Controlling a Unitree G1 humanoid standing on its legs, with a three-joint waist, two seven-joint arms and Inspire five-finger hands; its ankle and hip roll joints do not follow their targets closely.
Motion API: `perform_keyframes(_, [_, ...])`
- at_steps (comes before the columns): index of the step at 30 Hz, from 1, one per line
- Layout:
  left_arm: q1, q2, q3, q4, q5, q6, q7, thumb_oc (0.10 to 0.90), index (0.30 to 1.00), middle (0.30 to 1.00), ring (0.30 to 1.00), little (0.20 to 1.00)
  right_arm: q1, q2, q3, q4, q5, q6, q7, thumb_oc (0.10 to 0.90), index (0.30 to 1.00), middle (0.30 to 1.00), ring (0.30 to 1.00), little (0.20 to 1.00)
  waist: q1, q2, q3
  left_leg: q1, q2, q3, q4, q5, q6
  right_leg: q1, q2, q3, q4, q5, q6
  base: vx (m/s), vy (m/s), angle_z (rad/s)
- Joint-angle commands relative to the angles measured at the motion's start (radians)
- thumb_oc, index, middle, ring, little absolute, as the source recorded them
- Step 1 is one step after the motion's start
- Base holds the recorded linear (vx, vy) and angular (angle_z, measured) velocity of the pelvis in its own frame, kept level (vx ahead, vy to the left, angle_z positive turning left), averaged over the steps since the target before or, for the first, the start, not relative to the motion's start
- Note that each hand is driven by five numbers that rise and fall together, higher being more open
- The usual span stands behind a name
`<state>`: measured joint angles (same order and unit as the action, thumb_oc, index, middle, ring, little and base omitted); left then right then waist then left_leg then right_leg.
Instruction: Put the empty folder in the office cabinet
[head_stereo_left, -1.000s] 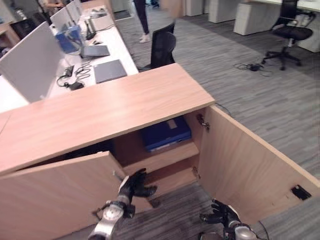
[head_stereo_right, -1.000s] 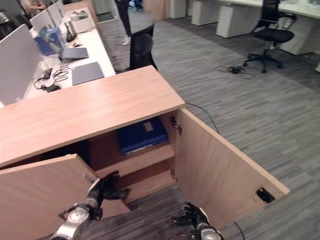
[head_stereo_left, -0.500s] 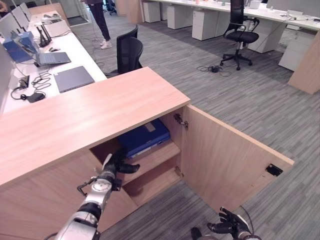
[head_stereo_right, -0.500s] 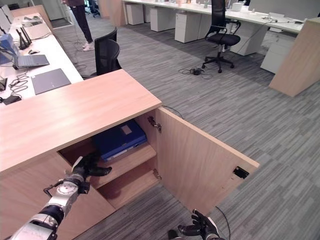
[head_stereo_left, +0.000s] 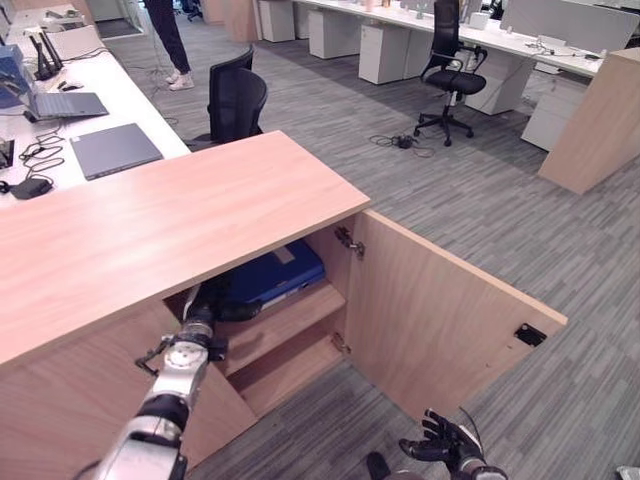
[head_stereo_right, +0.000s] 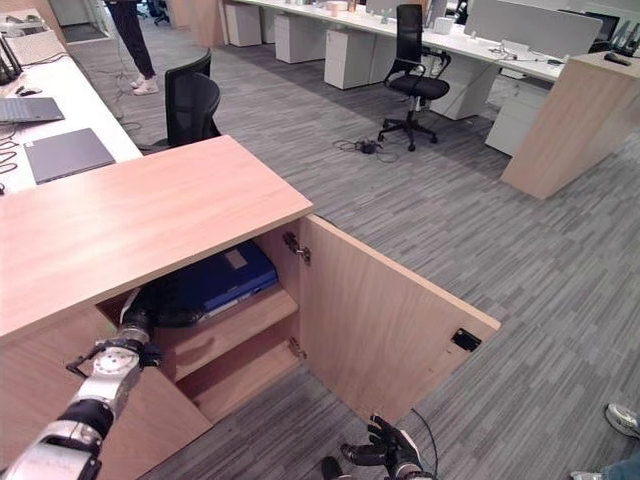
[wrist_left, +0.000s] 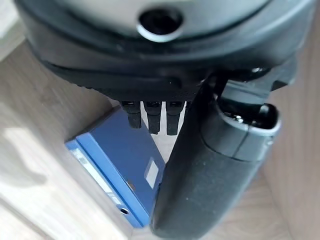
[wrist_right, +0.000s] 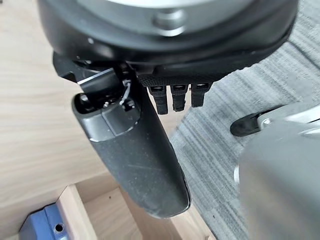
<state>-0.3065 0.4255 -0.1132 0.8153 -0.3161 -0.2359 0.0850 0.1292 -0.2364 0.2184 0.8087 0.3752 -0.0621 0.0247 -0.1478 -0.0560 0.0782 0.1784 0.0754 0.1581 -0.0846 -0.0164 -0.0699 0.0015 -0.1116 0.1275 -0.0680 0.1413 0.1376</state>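
Open-plan office, grey carpet (head_stereo_left: 470, 200), rows of white desks (head_stereo_left: 400, 30) with swivel chairs (head_stereo_left: 445, 75) far beyond the right hand (head_stereo_left: 440, 450), laptops (head_stereo_left: 115, 150) on a desk beyond the left hand (head_stereo_left: 205, 305), wooden cabinet (head_stereo_left: 170, 220) just above it.

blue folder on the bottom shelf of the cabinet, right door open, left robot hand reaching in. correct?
Not quite: the blue folder lies on the upper shelf, as the left eye view shows. The right door is open and the left robot hand reaches in.
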Motion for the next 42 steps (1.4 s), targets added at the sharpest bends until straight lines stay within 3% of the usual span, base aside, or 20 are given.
perform_keyframes(1, [0.078, 0.016, -0.019, -0.032, -0.032, -0.075, 0.002, 0.800, 0.900, 0.900, 0.900, 0.900, -0.088, 0.007, -0.048, -0.003, 0.029, -0.064, -0.020, 0.800, 0.900, 0.900, 0.900, 0.900, 0.101, 0.022, 0.021, -0.020, -0.019, 0.002, 0.010, -0.056, 0.021, -0.013, -0.165, -0.273, 0.263, -0.116, 0.124, -0.06, 0.052, -0.39])
perform_keyframes(3, [0.124, -0.037, -0.056, -0.035, -0.018, -0.057, -0.026, 0.800, 0.900, 0.900, 0.900, 0.900, -0.103, 0.014, -0.052, 0.014, 0.018, -0.059, -0.026, 0.800, 0.900, 0.900, 0.900, 0.900, 0.115, 0.029, 0.025, -0.021, -0.019, 0.027, 0.008, -0.056, 0.027, -0.036, -0.188, -0.385, 0.308, -0.101, 0.116, -0.04, 0.005, -0.45])
perform_keyframes(6, [0.180, -0.088, -0.122, -0.033, 0.022, -0.040, -0.058, 0.800, 0.900, 0.900, 0.900, 0.900, -0.125, 0.015, -0.049, 0.034, 0.013, -0.054, -0.033, 0.800, 0.900, 0.900, 0.900, 0.900, 0.110, 0.035, 0.032, -0.012, -0.009, 0.052, 0.004, -0.061, 0.021, -0.057, -0.212, -0.439, 0.296, -0.085, 0.112, 0.02, -0.102, -0.46])
perform_keyframes(10, [0.190, -0.127, -0.159, 0.021, 0.044, -0.025, -0.068, 0.800, 0.900, 0.900, 0.900, 0.900, -0.150, 0.006, -0.043, 0.053, 0.014, -0.051, -0.042, 0.800, 0.900, 0.900, 0.900, 0.900, 0.093, 0.042, 0.044, -0.004, 0.010, 0.041, 0.004, -0.064, 0.005, -0.098, -0.200, -0.368, 0.222, -0.057, 0.108, 0.07, -0.161, -0.16])
perform_keyframes(12, [0.200, -0.155, -0.189, 0.120, 0.105, -0.016, -0.073, 0.800, 0.900, 0.900, 0.900, 0.900, -0.146, 0.006, -0.036, 0.072, 0.033, -0.052, -0.040, 0.800, 0.900, 0.900, 0.900, 0.900, 0.071, 0.032, 0.040, 0.010, 0.018, 0.042, 0.016, -0.074, -0.010, -0.074, -0.183, -0.290, 0.145, -0.061, 0.105, 0.11, -0.192, -0.01])
perform_keyframes(15, [0.210, -0.167, -0.207, 0.170, 0.164, -0.010, -0.074, 0.800, 0.900, 0.900, 0.900, 0.900, -0.150, -0.005, -0.027, 0.096, 0.027, -0.052, -0.038, 0.800, 0.900, 0.900, 0.900, 0.900, 0.064, 0.034, 0.022, 0.019, 0.026, 0.055, 0.020, -0.077, -0.019, -0.054, -0.165, -0.274, 0.111, -0.062, 0.101, 0.11, -0.165, -0.32])
perform_keyframes(21, [0.235, -0.183, -0.222, 0.234, 0.231, 0.003, -0.083, 0.800, 0.900, 0.900, 0.900, 0.900, -0.166, -0.038, -0.009, 0.125, 0.024, -0.054, -0.026, 0.800, 0.900, 0.900, 0.900, 0.900, 0.035, 0.076, 0.007, 0.019, 0.093, 0.080, 0.075, -0.062, -0.060, -0.011, -0.093, -0.256, 0.070, -0.115, 0.058, 0.08, -0.181, -0.31])
perform_keyframes(24, [0.245, -0.186, -0.225, 0.257, 0.259, 0.004, -0.085, 0.800, 0.900, 0.900, 0.900, 0.900, -0.171, -0.051, -0.006, 0.132, 0.028, -0.059, -0.019, 0.800, 0.900, 0.900, 0.900, 0.900, 0.026, 0.097, 0.013, 0.015, 0.134, 0.097, 0.123, -0.015, -0.094, 0.012, -0.054, -0.251, 0.055, -0.139, 0.037, 0.09, -0.191, -0.31])
perform_keyframes(26, [0.250, -0.191, -0.210, 0.284, 0.262, 0.010, -0.077, 0.800, 0.900, 0.900, 0.900, 0.900, -0.164, -0.058, -0.016, 0.143, 0.039, -0.061, -0.017, 0.800, 0.900, 0.900, 0.900, 0.900, 0.014, 0.112, 0.027, -0.006, 0.187, 0.112, 0.191, 0.078, -0.139, 0.042, -0.026, -0.267, 0.043, -0.167, 0.015, 0.07, -0.202, -0.30])
perform_keyframes(27, [0.248, -0.193, -0.199, 0.297, 0.253, 0.013, -0.072, 0.800, 0.900, 0.900, 0.900, 0.900, -0.164, -0.060, -0.017, 0.142, 0.041, -0.060, -0.018, 0.800, 0.900, 0.900, 0.900, 0.900, 0.009, 0.111, 0.033, -0.020, 0.205, 0.111, 0.230, 0.112, -0.151, 0.050, -0.018, -0.271, 0.041, -0.174, 0.003, 0.03, -0.133, -0.18])
perform_keyframes(28, [0.248, -0.193, -0.198, 0.297, 0.253, 0.013, -0.072, 0.800, 0.900, 0.900, 0.900, 0.900, -0.165, -0.060, -0.017, 0.142, 0.041, -0.060, -0.019, 0.800, 0.900, 0.900, 0.900, 0.900, 0.007, 0.112, 0.033, -0.022, 0.208, 0.108, 0.233, 0.112, -0.153, 0.050, -0.016, -0.273, 0.041, -0.174, 0.001, 0.07, -0.195, -0.07])
perform_keyframes(29, [0.250, -0.195, -0.175, 0.315, 0.231, 0.019, -0.066, 0.800, 0.900, 0.900, 0.900, 0.900, -0.164, -0.067, -0.016, 0.144, 0.037, -0.059, -0.021, 0.800, 0.900, 0.900, 0.900, 0.900, 0.008, 0.094, 0.047, -0.052, 0.226, 0.094, 0.338, 0.163, -0.162, 0.075, -0.009, -0.272, 0.036, -0.185, -0.022, 0.05, -0.137, -0.11])
perform_keyframes(32, [0.259, -0.205, -0.173, 0.343, 0.234, 0.025, -0.062, 0.800, 0.900, 0.900, 0.900, 0.900, -0.159, -0.075, -0.012, 0.155, 0.035, -0.053, -0.023, 0.800, 0.900, 0.900, 0.900, 0.900, 0.016, 0.078, 0.062, -0.089, 0.214, 0.062, 0.386, 0.166, -0.144, 0.106, -0.008, -0.252, 0.022, -0.200, -0.031, 0.10, -0.138, -0.39])
perform_keyframes(35, [0.268, -0.213, -0.174, 0.354, 0.238, 0.028, -0.064, 0.800, 0.900, 0.900, 0.900, 0.900, -0.151, -0.080, -0.019, 0.155, 0.033, -0.052, -0.027, 0.800, 0.900, 0.900, 0.900, 0.900, 0.030, 0.075, 0.061, -0.116, 0.179, 0.036, 0.332, 0.117, -0.122, 0.119, -0.017, -0.246, 0.018, -0.208, -0.022, 0.08, 0.005, -0.14])
perform_keyframes(36, [0.271, -0.214, -0.178, 0.361, 0.235, 0.029, -0.062, 0.800, 0.900, 0.900, 0.900, 0.900, -0.157, -0.089, -0.028, 0.155, 0.033, -0.053, -0.035, 0.800, 0.900, 0.900, 0.900, 0.900, 0.046, 0.071, 0.059, -0.135, 0.144, 0.004, 0.270, 0.068, -0.110, 0.128, -0.021, -0.245, 0.015, -0.213, -0.014, 0.09, 0.013, 0.05])
perform_keyframes(42, [0.303, -0.190, -0.158, 0.382, 0.256, 0.035, -0.059, 0.800, 0.900, 0.900, 0.900, 0.900, -0.184, -0.112, -0.080, 0.112, 0.073, -0.073, -0.050, 0.800, 0.900, 0.900, 0.900, 0.900, 0.068, 0.063, 0.040, -0.087, 0.111, -0.041, 0.178, 0.022, -0.102, 0.147, -0.026, -0.242, 0.026, -0.212, -0.005, 0.09, 0.019, -0.13])
